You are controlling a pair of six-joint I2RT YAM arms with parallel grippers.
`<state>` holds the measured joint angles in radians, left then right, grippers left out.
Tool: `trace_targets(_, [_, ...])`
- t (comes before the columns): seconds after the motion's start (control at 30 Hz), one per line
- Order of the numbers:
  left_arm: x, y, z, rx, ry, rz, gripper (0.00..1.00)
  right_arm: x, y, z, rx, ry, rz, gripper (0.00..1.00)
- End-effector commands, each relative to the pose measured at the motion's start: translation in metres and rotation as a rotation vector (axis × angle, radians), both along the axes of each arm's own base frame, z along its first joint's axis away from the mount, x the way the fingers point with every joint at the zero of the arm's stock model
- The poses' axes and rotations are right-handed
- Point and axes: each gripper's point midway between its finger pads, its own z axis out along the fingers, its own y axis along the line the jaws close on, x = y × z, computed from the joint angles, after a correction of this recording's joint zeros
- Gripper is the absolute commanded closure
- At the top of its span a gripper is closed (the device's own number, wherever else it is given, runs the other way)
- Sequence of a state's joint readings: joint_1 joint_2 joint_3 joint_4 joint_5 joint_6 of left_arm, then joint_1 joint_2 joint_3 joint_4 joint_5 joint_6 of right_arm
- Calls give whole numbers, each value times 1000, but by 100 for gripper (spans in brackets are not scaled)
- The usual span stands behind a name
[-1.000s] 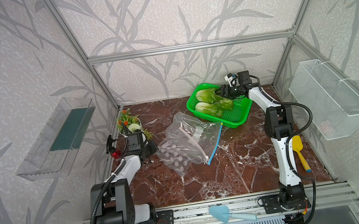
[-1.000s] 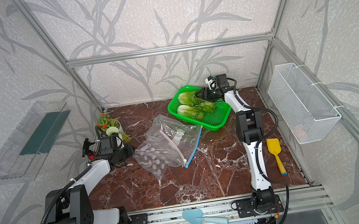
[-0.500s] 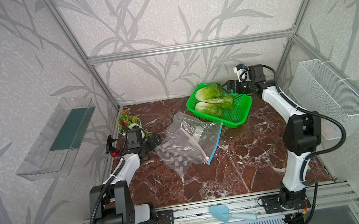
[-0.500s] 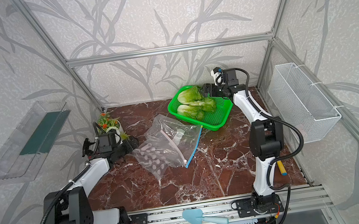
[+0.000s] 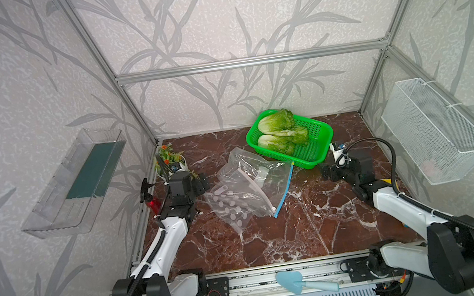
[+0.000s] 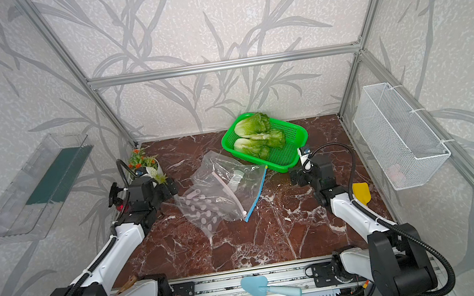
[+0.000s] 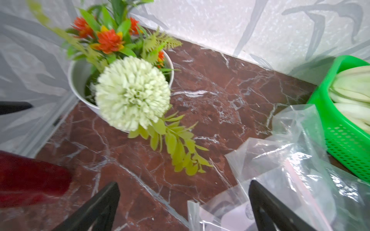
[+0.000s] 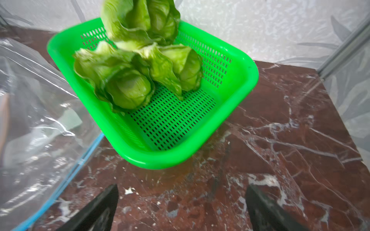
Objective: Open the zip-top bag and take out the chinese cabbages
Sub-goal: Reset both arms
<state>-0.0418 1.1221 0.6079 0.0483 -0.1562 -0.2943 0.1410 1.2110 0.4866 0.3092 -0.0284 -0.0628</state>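
Observation:
Three chinese cabbages point(image 5: 283, 136) point(image 6: 259, 137) point(image 8: 140, 66) lie in a green basket point(image 5: 320, 146) point(image 8: 236, 88) at the back of the marble table. The clear zip-top bag point(image 5: 247, 188) point(image 6: 220, 195) point(image 7: 290, 170) point(image 8: 30, 120), with a blue zip strip, lies flat and crumpled mid-table. My left gripper point(image 5: 203, 185) point(image 6: 170, 188) point(image 7: 184, 200) is open at the bag's left corner, one finger over the plastic, holding nothing. My right gripper point(image 5: 325, 172) point(image 6: 295, 178) point(image 8: 181, 202) is open and empty, raised over bare table just in front of the basket.
A white pot of flowers point(image 5: 170, 164) point(image 7: 120, 84) stands behind the left gripper, a red object point(image 5: 152, 204) beside it. A yellow spatula point(image 6: 361, 192) lies by the right arm. A wire basket point(image 5: 435, 133) and a clear shelf point(image 5: 77, 183) hang on the side walls.
The right arm has drawn back from over the basket to the table in front of it, leaving the cabbages there. Both grippers have opened wide. The left gripper moved up.

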Motion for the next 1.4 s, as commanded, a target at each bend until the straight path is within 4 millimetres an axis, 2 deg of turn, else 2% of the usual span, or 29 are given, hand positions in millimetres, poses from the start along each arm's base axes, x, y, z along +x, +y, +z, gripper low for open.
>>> trace_targets(0.0, [0, 27, 4, 164, -76, 100, 1, 17, -13, 14, -58, -162, -59, 1])
trace_targets(0.13, [8, 30, -13, 245, -103, 88, 1, 24, -10, -17, -69, -131, -43, 1])
trace_targets(0.23, [16, 30, -29, 282, -109, 70, 1, 27, -9, -32, -68, -160, -45, 1])
trace_targets(0.33, [23, 24, -43, 253, -147, 19, 1, 30, -11, -36, -75, -135, -57, 1])
trace_targets(0.4, [29, 18, -59, 252, -143, -20, 1, 32, -12, -35, -62, -122, -55, 1])
trace_targets(0.5, [33, 17, -65, 251, -122, -34, 1, 34, -16, -37, -48, -97, -71, 1])
trace_targets(1.07, [37, 16, -67, 223, -91, -64, 1, 35, -17, -37, -41, -94, -70, 1])
trace_targets(1.2, [35, 23, -66, 225, -93, -15, 1, 35, -18, -37, -41, -95, -71, 1])
trace_targets(1.37, [35, 24, -66, 226, -93, -12, 1, 35, -18, -37, -41, -95, -71, 1])
